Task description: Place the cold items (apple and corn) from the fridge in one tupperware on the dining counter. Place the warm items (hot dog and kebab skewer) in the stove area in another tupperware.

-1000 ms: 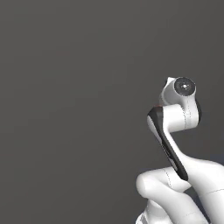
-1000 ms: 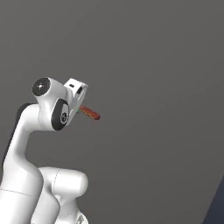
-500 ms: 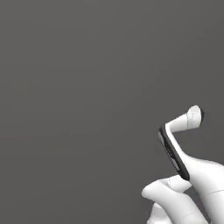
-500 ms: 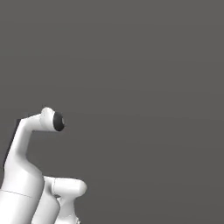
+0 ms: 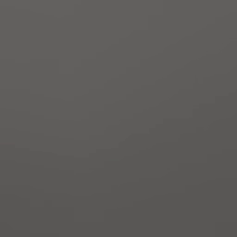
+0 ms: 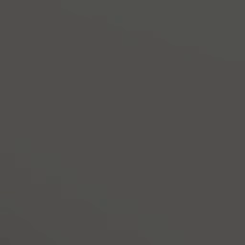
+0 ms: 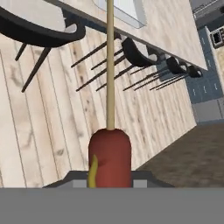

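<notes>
In the hand view a reddish-brown sausage piece with a yellow streak, on a long wooden stick, rises from the bottom centre; I take it for the kebab skewer [image 7: 109, 155]. My gripper [image 7: 109, 183] is shut on its lower end, and the fingertips show on either side of it. The stick points up toward the light-wood dining counter [image 7: 175, 30]. A pale, clear tupperware [image 7: 124, 11] stands on that counter at the top edge. The apple, corn and hot dog are out of view.
Dark stools [image 7: 135, 52] line the counter's near side, one large at the upper left [image 7: 39, 30]. Light plank floor [image 7: 52, 131] lies below, with darker floor [image 7: 192, 157] at the right. Grey-blue cabinets [image 7: 203, 83] stand far right. Both base views face a plain grey surface.
The arm has swung out of both base views. A second ago the right base view showed it raised with the reddish item in the gripper.
</notes>
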